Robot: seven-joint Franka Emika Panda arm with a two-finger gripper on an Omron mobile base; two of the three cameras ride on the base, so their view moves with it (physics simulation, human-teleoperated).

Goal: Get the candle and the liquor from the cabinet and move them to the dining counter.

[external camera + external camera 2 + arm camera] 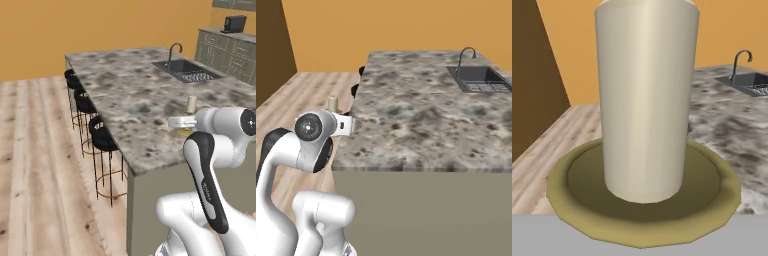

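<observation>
The candle (644, 100) stands upright on its round brass base (643, 205), seen close up in the hand view, cream and smooth-sided. In the left base view the candle (191, 104) shows just past the arm's wrist, over the near edge of the marble table (135, 100); in the right base view its top (333, 103) peeks above the wrist at the table's near left corner (421, 125). The pincer is clamped on the candle, its tips hidden from sight. Farther along the table lie an inset sink (187, 70) and a curved tap (174, 50). Black stools (102, 140) line the table's left side over a wood floor (35, 165).
</observation>
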